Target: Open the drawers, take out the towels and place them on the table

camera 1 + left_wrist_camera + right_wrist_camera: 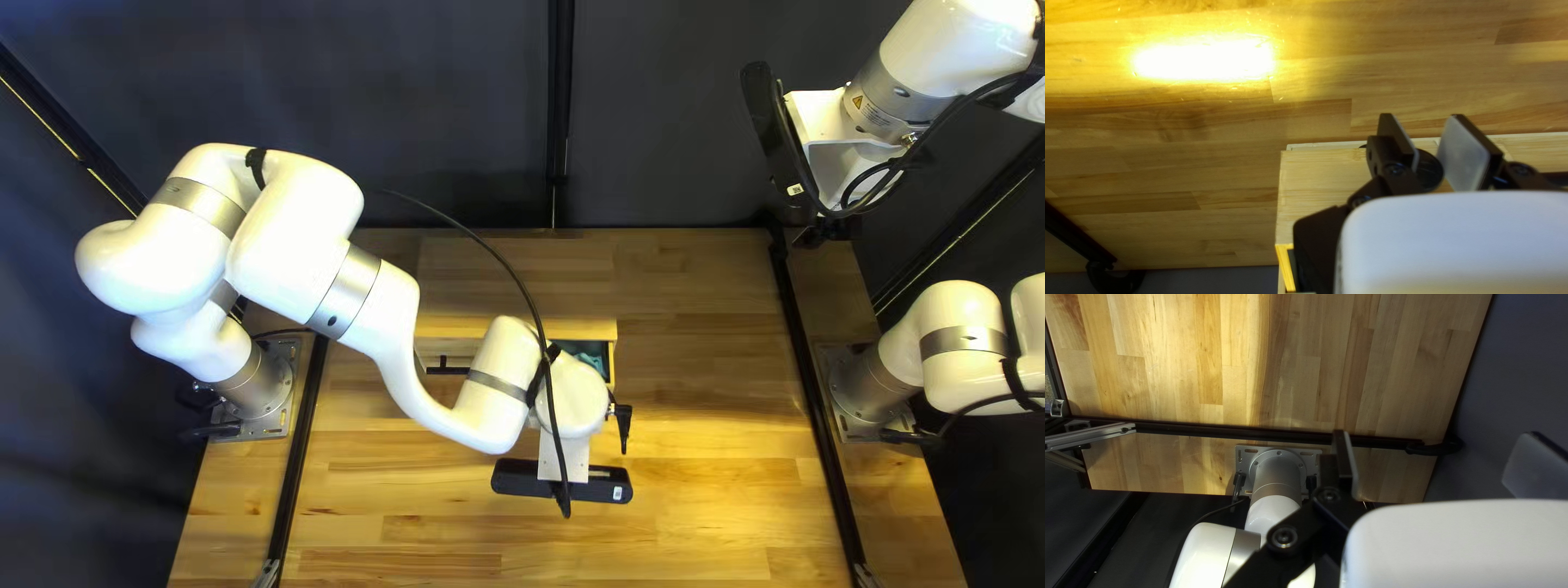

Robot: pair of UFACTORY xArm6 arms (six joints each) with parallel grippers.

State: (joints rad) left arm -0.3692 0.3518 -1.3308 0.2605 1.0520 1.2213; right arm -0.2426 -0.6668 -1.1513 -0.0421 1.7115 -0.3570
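A wooden drawer chest (514, 278) stands mid-table in the top left view. Its right-hand drawer is pulled out a little, and a teal towel (586, 356) shows inside it. My left arm's wrist (571, 400) hangs over the drawer front and hides the gripper there. In the left wrist view my left gripper (1429, 157) is open at the drawer's round black knob (1429, 173), against the pale wood drawer front (1327, 183). My right gripper (1439, 469) is raised off to the right over its own base, fingers wide open with nothing between them.
A second drawer's black handle (445, 365) shows beside my left forearm. Bare wooden table (718, 457) spreads to the right of and in front of the chest. Black rails (804, 367) run along both table sides, and a dark curtain hangs behind.
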